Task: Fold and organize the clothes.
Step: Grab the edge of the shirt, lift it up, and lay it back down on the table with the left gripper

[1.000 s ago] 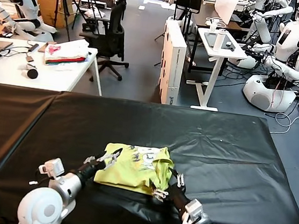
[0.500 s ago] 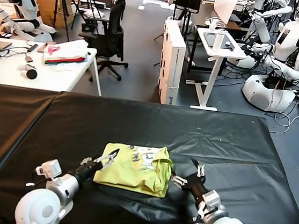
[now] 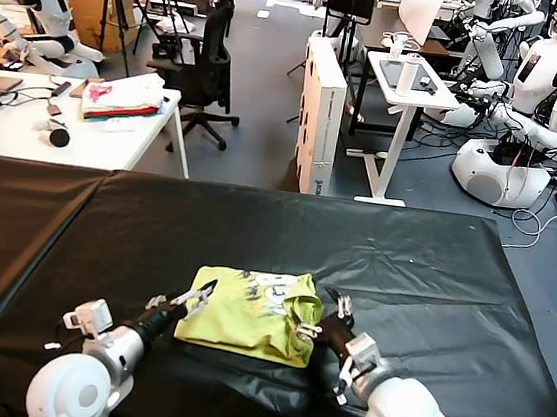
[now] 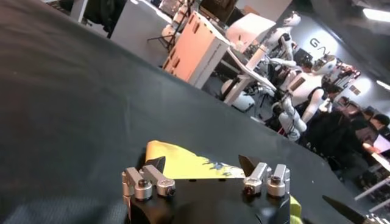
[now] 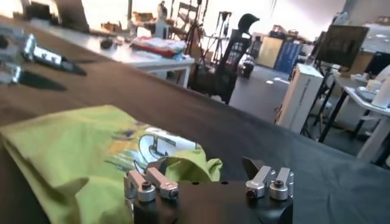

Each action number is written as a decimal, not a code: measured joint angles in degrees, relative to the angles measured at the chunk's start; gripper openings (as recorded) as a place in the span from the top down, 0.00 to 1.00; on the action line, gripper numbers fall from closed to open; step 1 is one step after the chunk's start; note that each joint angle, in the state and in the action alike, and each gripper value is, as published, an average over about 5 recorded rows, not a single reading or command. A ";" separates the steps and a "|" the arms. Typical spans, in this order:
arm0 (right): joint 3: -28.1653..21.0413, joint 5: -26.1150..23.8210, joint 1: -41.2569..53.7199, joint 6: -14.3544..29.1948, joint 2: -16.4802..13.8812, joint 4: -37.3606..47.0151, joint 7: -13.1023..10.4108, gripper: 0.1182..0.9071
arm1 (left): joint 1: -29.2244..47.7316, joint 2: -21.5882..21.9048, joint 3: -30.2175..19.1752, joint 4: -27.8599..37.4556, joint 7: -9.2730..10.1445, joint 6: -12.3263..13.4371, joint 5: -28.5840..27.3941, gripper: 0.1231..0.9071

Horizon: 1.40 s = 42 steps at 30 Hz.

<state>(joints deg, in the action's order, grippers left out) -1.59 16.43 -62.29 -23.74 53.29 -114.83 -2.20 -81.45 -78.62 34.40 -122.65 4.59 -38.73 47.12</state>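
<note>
Your T-shirt (image 3: pixel 251 314) lay folded into a small rectangle near the front middle of the black table (image 3: pixel 432 276), print side up. Your left gripper (image 3: pixel 200 297) sat at its left edge with jaws spread, pinching nothing. Your right gripper (image 3: pixel 319 314) sat at the bunched right edge, jaws spread too, 1 finger just over the cloth.

1. T-shirt (image 4: pixel 183 167) half hidden behind left gripper (image 4: pixel 204 167) in left wrist view.
2. Shirt print (image 3: pixel 268 286) too small to be read.
3. Right arm cut off at bottom edge, head view.
</note>
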 joint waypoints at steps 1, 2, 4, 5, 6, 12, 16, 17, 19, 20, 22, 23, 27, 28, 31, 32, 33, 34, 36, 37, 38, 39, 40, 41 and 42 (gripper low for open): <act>-0.57 -0.20 0.62 -0.16 0.08 0.23 0.20 0.00 | -0.02 -0.04 -0.01 0.02 -0.03 0.03 -0.10 0.00; -1.10 -0.53 1.17 -0.35 0.15 0.47 0.33 0.00 | -0.04 -0.07 -0.03 0.06 -0.06 0.06 -0.20 0.00; -2.10 -1.67 2.21 -0.95 0.33 1.09 0.36 0.00 | -0.07 -0.15 -0.08 0.13 -0.12 0.11 -0.39 0.00; -2.56 -2.42 2.69 -1.33 0.46 1.44 0.32 0.00 | -0.08 -0.20 -0.10 0.15 -0.15 0.13 -0.45 0.00; -2.94 -3.19 3.13 -1.75 0.61 1.82 0.25 0.00 | -0.09 -0.25 -0.13 0.17 -0.17 0.15 -0.52 0.00; -3.59 -7.35 4.47 -3.45 1.23 4.19 -0.61 0.00 | -0.26 -0.38 -0.20 0.20 -0.27 0.26 -0.78 0.00; -3.02 -7.76 4.10 -3.75 1.22 4.75 -1.32 0.00 | -0.32 -0.49 -0.30 0.31 -0.38 0.33 -0.95 0.00; -2.76 -7.71 3.91 -3.77 1.18 4.76 -1.47 0.00 | -0.31 -0.54 -0.34 0.34 -0.41 0.34 -0.99 0.00; -2.14 -7.53 3.45 -3.75 1.02 4.69 -1.74 0.00 | -0.29 -0.66 -0.43 0.40 -0.45 0.37 -1.09 0.00; -1.75 -7.40 3.16 -3.70 0.91 4.62 -1.96 0.00 | -0.30 -0.71 -0.46 0.43 -0.48 0.39 -1.14 0.00; -0.77 -7.03 2.45 -3.55 0.67 4.47 -2.69 0.00 | -0.36 -0.78 -0.50 0.51 -0.58 0.46 -1.24 0.00; -0.23 -6.71 2.07 -3.42 0.60 4.42 -3.25 0.00 | -0.41 -0.80 -0.51 0.56 -0.64 0.51 -1.28 0.00; 2.27 -4.19 0.29 -2.24 0.88 4.31 -6.75 0.00 | -0.62 -0.86 -0.52 0.65 -0.88 0.69 -1.45 0.00; 2.96 -3.37 -0.19 -1.66 1.05 4.23 -7.68 0.00 | -0.68 -0.87 -0.52 0.65 -0.94 0.74 -1.50 0.00; 5.15 -0.98 -1.71 0.36 1.49 3.69 -9.38 0.00 | -0.91 -0.88 -0.51 0.65 -1.15 0.91 -1.66 0.00; 5.94 -0.37 -2.22 0.81 1.55 3.47 -9.40 0.00 | -0.99 -0.86 -0.50 0.65 -1.23 0.98 -1.72 0.00; 6.75 0.16 -2.75 1.13 1.58 3.24 -9.21 0.00 | -1.05 -0.83 -0.48 0.65 -1.31 1.05 -1.80 0.00; 7.63 0.70 -3.31 1.39 1.54 3.00 -8.75 0.00 | -1.10 -0.80 -0.46 0.67 -1.41 1.15 -1.90 0.00; 9.53 2.01 -4.56 2.57 1.26 2.44 -6.94 0.00 | -1.16 -0.66 -0.39 0.83 -1.80 1.54 -2.25 0.00; 10.57 2.72 -5.31 3.62 1.03 2.10 -5.66 0.00 | -1.18 -0.55 -0.34 0.98 -2.12 1.82 -2.54 0.00; 11.61 3.35 -6.13 4.86 0.77 1.75 -4.25 0.00 | -1.19 -0.41 -0.27 1.19 -2.49 2.15 -2.87 0.00; 12.56 3.69 -7.00 6.02 0.51 1.42 -2.93 0.00 | -1.19 -0.25 -0.19 1.43 -2.87 2.47 -3.19 0.00; 13.37 3.67 -7.93 6.95 0.29 1.16 -1.84 0.00 | -1.18 -0.08 -0.12 1.67 -3.20 2.74 -3.44 0.00; 14.03 3.39 -8.89 7.65 0.15 0.99 -1.04 0.00 | -1.17 0.08 -0.06 1.88 -3.43 2.96 -3.63 0.00; 14.50 3.10 -9.84 8.27 0.06 0.90 -0.60 0.00 | -1.14 0.21 -0.01 2.08 -3.58 3.14 -3.73 0.00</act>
<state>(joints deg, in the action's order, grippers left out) 12.91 19.53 -72.13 -15.46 53.35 -113.94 -2.79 -82.59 -78.41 34.38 -120.58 1.01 -35.59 43.39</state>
